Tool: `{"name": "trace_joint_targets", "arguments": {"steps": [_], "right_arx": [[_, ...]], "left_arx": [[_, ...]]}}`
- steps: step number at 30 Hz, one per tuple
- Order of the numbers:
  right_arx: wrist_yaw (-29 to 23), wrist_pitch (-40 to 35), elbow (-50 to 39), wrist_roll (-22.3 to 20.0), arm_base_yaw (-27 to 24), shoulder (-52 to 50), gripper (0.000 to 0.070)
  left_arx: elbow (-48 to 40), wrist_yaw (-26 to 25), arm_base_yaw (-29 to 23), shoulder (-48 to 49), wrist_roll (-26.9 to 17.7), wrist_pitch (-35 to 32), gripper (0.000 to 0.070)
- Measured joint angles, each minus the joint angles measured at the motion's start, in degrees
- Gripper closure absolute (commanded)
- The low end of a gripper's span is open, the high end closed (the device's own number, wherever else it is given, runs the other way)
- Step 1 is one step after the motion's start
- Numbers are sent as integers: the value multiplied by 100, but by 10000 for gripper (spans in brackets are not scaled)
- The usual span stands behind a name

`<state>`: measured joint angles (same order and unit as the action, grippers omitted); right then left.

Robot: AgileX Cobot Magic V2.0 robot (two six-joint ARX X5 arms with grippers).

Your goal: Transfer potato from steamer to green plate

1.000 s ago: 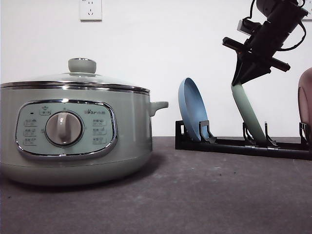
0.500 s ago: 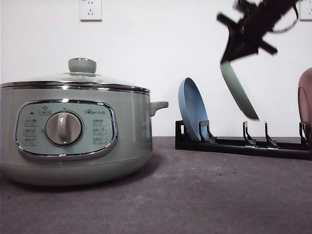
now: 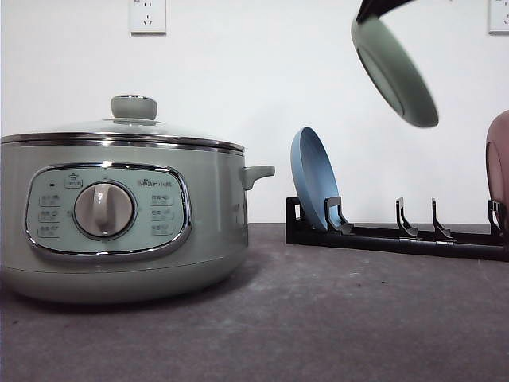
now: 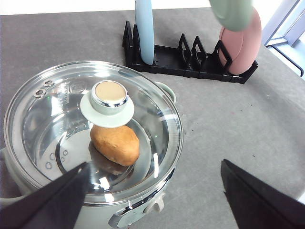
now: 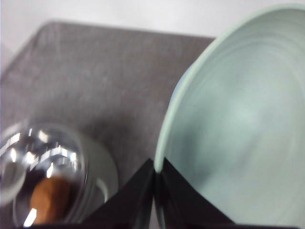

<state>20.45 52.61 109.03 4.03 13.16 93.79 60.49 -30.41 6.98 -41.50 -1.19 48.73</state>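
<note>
A: Backdrop? Plain white painted wall (image 3: 238, 79), evenly lit, no hard shadows. White wall socket (image 3: 148, 16) upper left in front view, edge of a 2nd white socket plate (image 3: 499, 16) far right.

B: Surface?

A: Dark grey felt-like tabletop (image 3: 334, 318), matte, a few pale specks. Soft shadow on it by the steamer's base.

B: Anything w/ daylight?

A: In left wrist view, bright pale window-like frame (image 4: 286, 24) past the table's far corner, washed out; thin black bent bar (image 4: 289, 55) below it. Can't tell what's beyond. Right wrist view blurred: grey tabletop, white wall strip at the far edge.
</note>
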Motion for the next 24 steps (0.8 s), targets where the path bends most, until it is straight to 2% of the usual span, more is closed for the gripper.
{"name": "trace_joint_targets", "arguments": {"steps": [7, 11, 16, 24], "right_arx": [[-949, 1272, 0, -683, 673, -671, 693], [-1484, 1925, -16, -802, 1167, -773, 694], [-1962, 2022, -564, -865, 1911, -969, 694], [-2887, 2008, -2090, -821, 3205, -1202, 693]], "left_arx": [[0, 0, 0, 0, 0, 0, 140], [0, 0, 0, 0, 0, -1, 140], [2, 0, 0, 0, 0, 0, 140], [0, 0, 0, 0, 0, -2, 140]]}}
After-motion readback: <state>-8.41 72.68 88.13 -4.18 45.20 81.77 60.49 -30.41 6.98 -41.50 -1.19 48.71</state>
